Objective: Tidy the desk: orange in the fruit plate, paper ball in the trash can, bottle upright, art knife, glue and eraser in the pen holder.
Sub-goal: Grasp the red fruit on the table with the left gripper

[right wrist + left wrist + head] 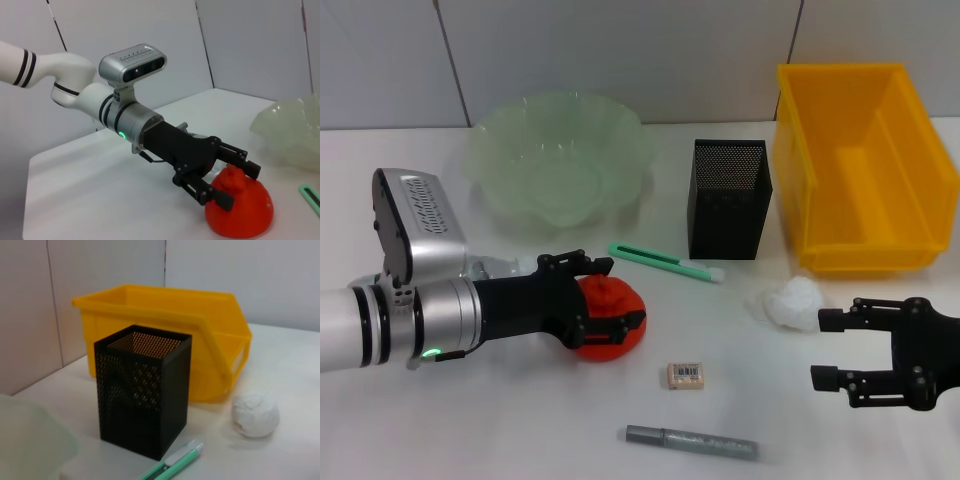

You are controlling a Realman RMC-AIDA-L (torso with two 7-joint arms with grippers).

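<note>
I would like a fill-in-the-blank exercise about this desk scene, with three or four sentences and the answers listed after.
1. The left gripper has its fingers around the ____ fruit.
2. The green art knife lies in front of the black mesh ____.
3. The paper ball rests on the table just in front of the ____ bin.
4. The eraser lies between the orange and the grey ____.

Missing words: orange; pen holder; yellow; glue stick

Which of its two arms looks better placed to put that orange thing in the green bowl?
The left. Its left gripper already straddles the orange, near the fruit plate. The right gripper sits open by the paper ball.
</note>
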